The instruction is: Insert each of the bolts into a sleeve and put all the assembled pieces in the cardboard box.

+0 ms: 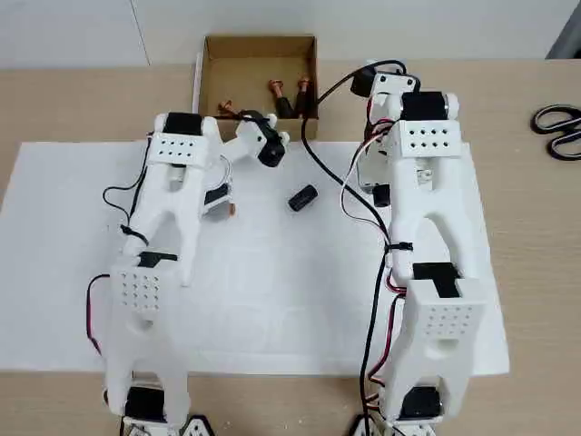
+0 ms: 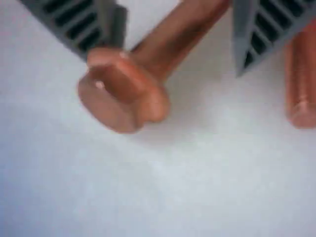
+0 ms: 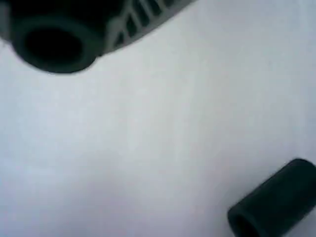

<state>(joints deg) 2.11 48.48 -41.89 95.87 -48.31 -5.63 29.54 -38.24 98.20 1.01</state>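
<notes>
Only right loaded tbh: left pincer (image 2: 180, 49) open around bolt (image 2: 123, 94), right pincer (image 3: 64, 24) squeezing sleeve (image 3: 49, 49), spare sleeve (image 3: 276, 202) loose on paper (image 3: 163, 138).

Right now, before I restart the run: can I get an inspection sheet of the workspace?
Surface: wooden table with a white sheet under both arms.
Job's things: cardboard box already holds assembled pieces. A loose sleeve lies on the sheet. A spare bolt lies beside the left gripper.
Clutter: scissors on the bare table, off the sheet, on the right arm's side.
Grippers: left gripper open around a bolt. Right gripper shut on a held sleeve.
Cables: black cable loops over the sheet near the box.
Surroundings: nothing seen.
</notes>
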